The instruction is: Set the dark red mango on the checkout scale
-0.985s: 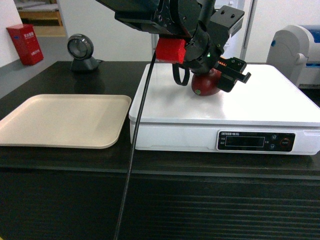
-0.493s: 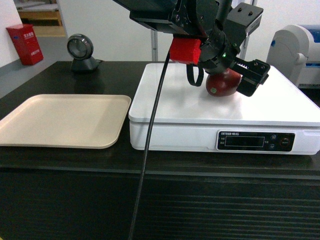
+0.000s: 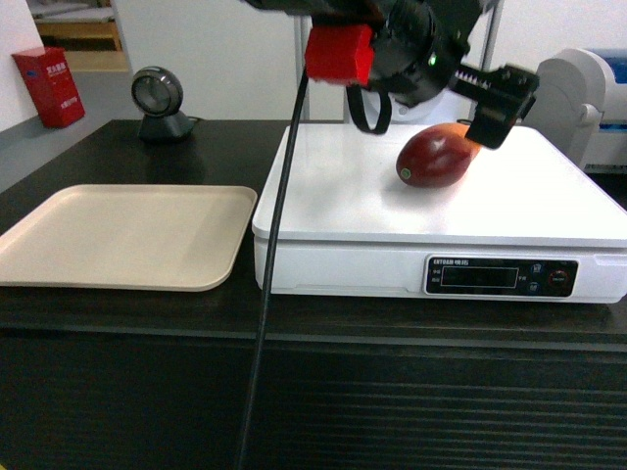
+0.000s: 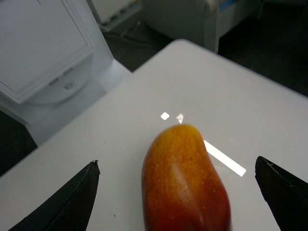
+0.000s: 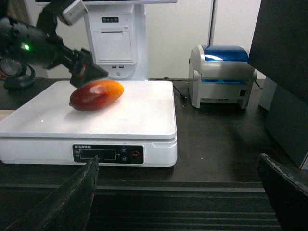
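The dark red mango (image 3: 437, 155) lies on its side on the flat white platter of the scale (image 3: 323, 211), orange-yellow end toward the back. The boxy scale, its dark display strip facing front, sits on the black checkout (image 3: 147, 323) table.

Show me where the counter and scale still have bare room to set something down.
The beige tray is bare throughout. The scale platter is free left of and in front of the dark red mango. Black checkout lies bare between tray and scanner. It is crowded above the mango, where the left gripper hangs.
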### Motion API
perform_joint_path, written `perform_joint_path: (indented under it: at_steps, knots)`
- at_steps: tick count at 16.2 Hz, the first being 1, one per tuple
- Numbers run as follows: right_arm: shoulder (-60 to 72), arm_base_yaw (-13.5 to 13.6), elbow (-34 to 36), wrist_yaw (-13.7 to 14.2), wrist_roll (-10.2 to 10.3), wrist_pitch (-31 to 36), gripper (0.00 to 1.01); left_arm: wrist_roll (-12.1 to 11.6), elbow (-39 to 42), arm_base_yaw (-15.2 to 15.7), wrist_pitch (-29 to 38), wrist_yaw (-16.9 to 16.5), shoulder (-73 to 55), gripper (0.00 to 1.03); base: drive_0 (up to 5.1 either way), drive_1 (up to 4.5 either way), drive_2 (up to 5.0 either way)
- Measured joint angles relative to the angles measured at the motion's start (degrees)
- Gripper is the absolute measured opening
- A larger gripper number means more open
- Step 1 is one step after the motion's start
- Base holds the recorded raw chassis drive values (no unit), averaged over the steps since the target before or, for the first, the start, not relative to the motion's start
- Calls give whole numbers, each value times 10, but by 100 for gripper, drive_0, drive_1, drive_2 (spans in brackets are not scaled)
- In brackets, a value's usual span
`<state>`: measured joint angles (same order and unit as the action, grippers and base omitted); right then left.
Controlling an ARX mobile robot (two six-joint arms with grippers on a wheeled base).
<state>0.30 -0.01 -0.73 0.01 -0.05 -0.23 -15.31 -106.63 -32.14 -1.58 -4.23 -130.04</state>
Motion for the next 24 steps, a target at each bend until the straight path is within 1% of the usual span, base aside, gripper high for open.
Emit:
perform_joint_path:
  at_steps: [1, 2, 3, 6, 8, 15, 17, 18, 19, 20, 21, 22, 23, 24]
  knots:
    - [0, 0, 0, 0, 0, 0, 98, 3, 13, -2, 15, -3, 24, 98, 0, 0, 0]
    - [0, 0, 0, 0, 0, 0, 98, 14, 32, -4, 32, -8, 51, 98, 0, 0, 0]
    - [0, 0, 0, 0, 0, 0, 98, 18, 56, -7, 47, -10, 78, 98, 0, 0, 0]
    - [0, 0, 0, 0, 0, 0, 98, 24, 131, -17, 82, -15, 161, 98, 0, 0, 0]
    - [0, 0, 0, 0, 0, 0, 98, 24, 146, -19, 91, -14, 186, 98, 0, 0, 0]
    - [0, 0, 0, 0, 0, 0, 98, 26, 179, -23, 112, -2, 216, 98, 0, 0, 0]
    - [0, 0, 0, 0, 0, 0, 98, 27, 246, -26, 150, 16, 254, 98, 0, 0, 0]
    - [0, 0, 0, 0, 0, 0, 98, 29, 276, -21, 161, 29, 278, 98, 0, 0, 0]
    - [0, 0, 0, 0, 0, 0, 98, 29, 302, -11, 176, 37, 300, 98, 0, 0, 0]
    - [0, 0, 0, 0, 0, 0, 98, 33, 326, 6, 181, 43, 324, 98, 0, 0, 0]
    - [0, 0, 0, 0, 0, 0, 98, 59, 369, 21, 252, 117, 347, 92, 0, 0, 0]
    - [0, 0, 0, 0, 0, 0, 98, 97, 453, 55, 323, 213, 397, 79, 0, 0, 0]
    - [0, 0, 0, 0, 0, 0, 98, 121, 536, 104, 362, 231, 451, 68, 0, 0, 0]
    - [0, 0, 0, 0, 0, 0, 98, 135, 611, 161, 376, 209, 508, 58, 0, 0, 0]
